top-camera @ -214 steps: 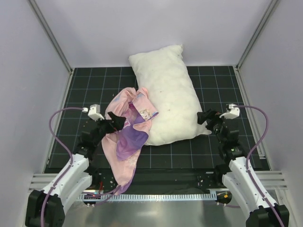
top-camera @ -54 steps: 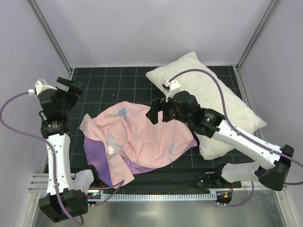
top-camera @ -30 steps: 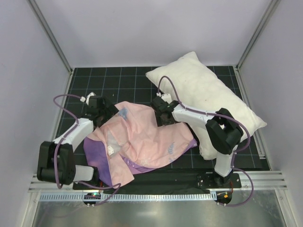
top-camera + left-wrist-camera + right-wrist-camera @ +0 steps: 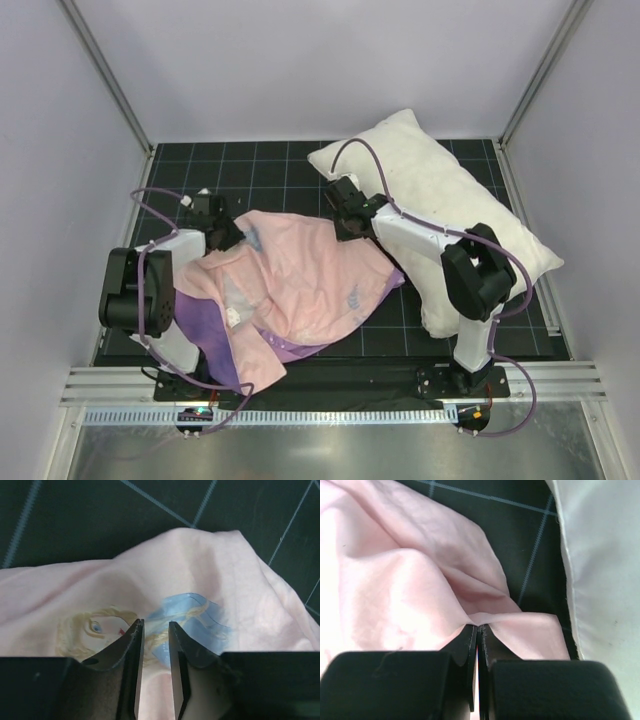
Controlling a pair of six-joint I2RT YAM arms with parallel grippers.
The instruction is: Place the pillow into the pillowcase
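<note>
The pillowcase (image 4: 300, 285) lies crumpled on the dark mat, pale pink side up, with purple showing at its near left. The white pillow (image 4: 450, 195) lies diagonally at the back right, outside the pillowcase. My left gripper (image 4: 224, 234) is down on the pillowcase's far left corner. Its jaws (image 4: 155, 624) stand a narrow gap apart over the printed princess face on the pillowcase (image 4: 200, 575). My right gripper (image 4: 346, 224) is at the far right edge of the cloth. It (image 4: 478, 626) is shut on a pinched fold of the pillowcase (image 4: 395, 580), with the pillow (image 4: 605, 570) just to its right.
The black gridded mat (image 4: 260, 175) covers the floor between white walls. A metal rail (image 4: 320, 415) runs along the near edge. Purple cables loop above both arms.
My right gripper has shut on the pillowcase's far edge and drawn it slightly away. The left jaws have narrowed over the far left corner, and the cloth has shifted a little left.
</note>
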